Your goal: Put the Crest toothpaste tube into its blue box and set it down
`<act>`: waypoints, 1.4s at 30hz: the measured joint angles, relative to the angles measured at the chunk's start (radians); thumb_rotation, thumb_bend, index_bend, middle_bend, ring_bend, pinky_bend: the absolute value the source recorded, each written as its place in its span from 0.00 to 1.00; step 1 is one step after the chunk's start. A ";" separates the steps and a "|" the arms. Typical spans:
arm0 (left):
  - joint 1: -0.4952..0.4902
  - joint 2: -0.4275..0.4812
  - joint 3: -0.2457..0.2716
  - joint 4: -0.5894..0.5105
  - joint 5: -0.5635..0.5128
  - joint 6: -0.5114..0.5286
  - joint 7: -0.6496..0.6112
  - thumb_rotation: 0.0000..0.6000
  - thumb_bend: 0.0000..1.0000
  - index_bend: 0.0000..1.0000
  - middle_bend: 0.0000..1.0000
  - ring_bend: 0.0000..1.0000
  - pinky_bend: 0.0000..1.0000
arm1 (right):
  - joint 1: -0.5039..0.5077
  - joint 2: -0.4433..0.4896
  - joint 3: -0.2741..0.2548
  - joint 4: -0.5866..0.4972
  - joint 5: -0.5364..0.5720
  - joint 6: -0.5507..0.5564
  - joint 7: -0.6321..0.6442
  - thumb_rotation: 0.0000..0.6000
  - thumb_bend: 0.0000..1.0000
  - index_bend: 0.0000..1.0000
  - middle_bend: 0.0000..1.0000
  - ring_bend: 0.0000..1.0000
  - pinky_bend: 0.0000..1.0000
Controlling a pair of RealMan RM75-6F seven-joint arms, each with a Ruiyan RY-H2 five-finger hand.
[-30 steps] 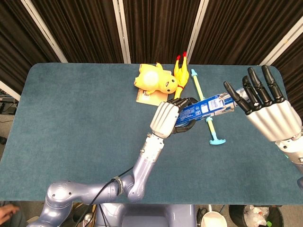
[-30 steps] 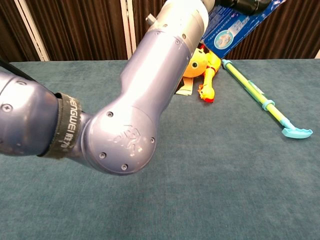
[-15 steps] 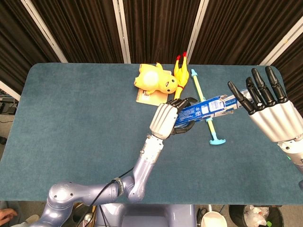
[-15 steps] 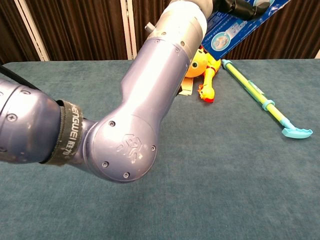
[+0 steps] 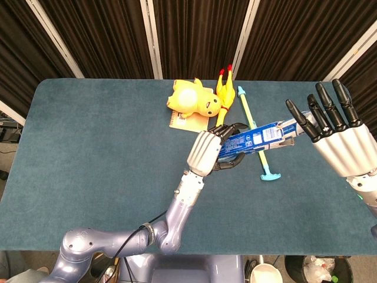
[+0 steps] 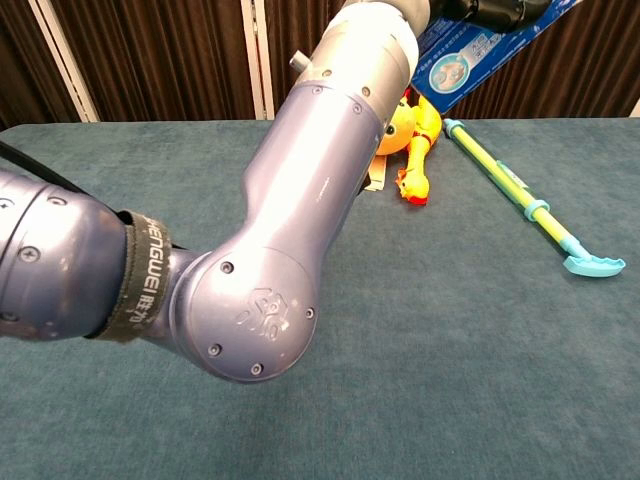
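The blue Crest box (image 5: 256, 138) is held up over the table, tilted with its right end higher. My left hand (image 5: 217, 151) grips the box's left end, dark fingers wrapped around it. The box's right end has its flap (image 5: 288, 130) near my right hand (image 5: 337, 132), whose fingers are straight and spread, holding nothing. Whether those fingertips touch the box I cannot tell. The toothpaste tube itself does not show. In the chest view the box (image 6: 470, 55) appears at the top edge, above my left arm (image 6: 300, 190), which fills the view.
A yellow plush toy (image 5: 191, 100) lies on a small notebook (image 5: 185, 122) at the table's back. A rubber chicken (image 5: 225, 89) and a long green-and-yellow stick with a blue hook end (image 5: 259, 150) lie beneath the box. The table edge runs close behind my right hand.
My right hand drifted slightly right and down, away from the box's end. The left hand shifted the box a little lower and rightward.
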 measured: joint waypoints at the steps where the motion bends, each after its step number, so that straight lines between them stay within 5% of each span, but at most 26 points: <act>1: 0.000 -0.001 0.000 0.001 0.004 0.003 -0.007 1.00 0.40 0.25 0.44 0.40 0.48 | -0.002 0.000 -0.001 0.000 0.002 -0.001 0.000 1.00 0.25 0.00 0.40 0.18 0.18; 19: 0.006 0.005 0.005 0.000 0.046 0.033 -0.065 1.00 0.41 0.24 0.43 0.39 0.48 | -0.023 -0.026 -0.029 0.054 0.016 -0.031 -0.012 1.00 0.25 0.00 0.40 0.18 0.18; 42: 0.024 0.011 0.003 0.003 0.057 0.052 -0.109 1.00 0.41 0.23 0.41 0.38 0.48 | -0.011 -0.032 0.023 0.006 0.051 0.014 0.022 1.00 0.25 0.00 0.40 0.18 0.18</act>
